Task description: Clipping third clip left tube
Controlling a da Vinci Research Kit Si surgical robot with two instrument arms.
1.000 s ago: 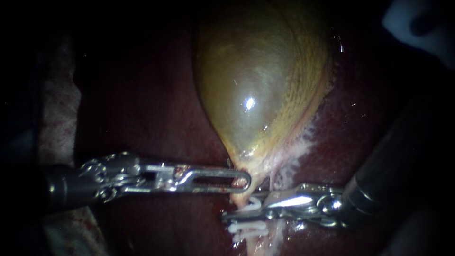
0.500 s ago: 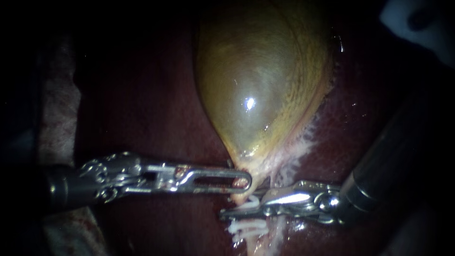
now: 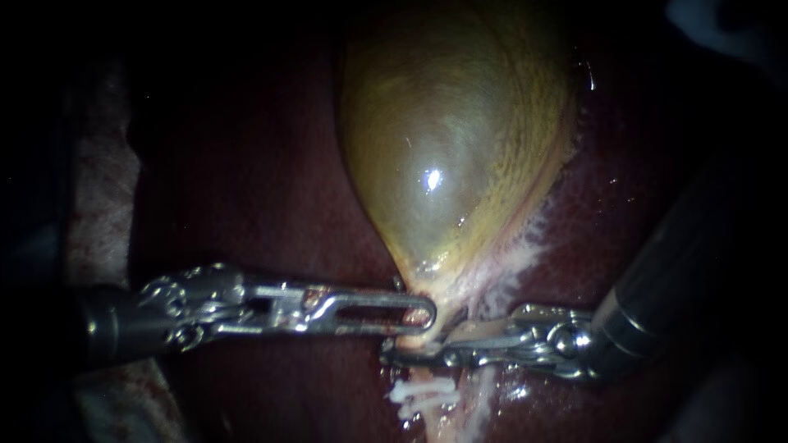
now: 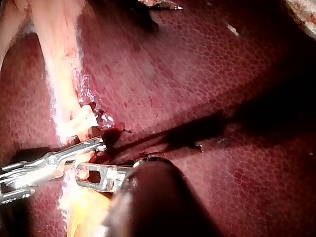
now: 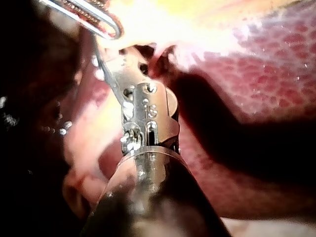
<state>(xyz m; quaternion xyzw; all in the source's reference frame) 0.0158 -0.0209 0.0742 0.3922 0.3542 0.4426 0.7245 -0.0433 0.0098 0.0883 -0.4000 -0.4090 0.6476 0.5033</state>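
Observation:
The yellow-green gallbladder [image 3: 443,148] lies on dark red liver [image 3: 271,189] and narrows to a pale tube [image 3: 427,376]. My left instrument [image 3: 414,316] has its slotted jaws shut on the gallbladder's neck. Just below it, my right instrument [image 3: 410,354] reaches across the tube, its jaws closed around it. White clips [image 3: 423,395] sit on the tube below those jaws. In the left wrist view a white clip [image 4: 86,116] shows ahead of both instruments' jaws. In the right wrist view my right instrument's jaws [image 5: 111,64] lie under the slotted jaw [image 5: 96,19].
Pale fatty tissue [image 3: 517,254] fringes the gallbladder's right edge. A pale cloth-like surface [image 3: 98,189] lies in shadow at the far left. My right instrument's dark shaft [image 3: 681,271] crosses the lower right of the endoscope view.
My right instrument's jaws have risen slightly toward the gallbladder's neck and closed over the tube. The upper white clip seen between them before is hidden. The left instrument has held still.

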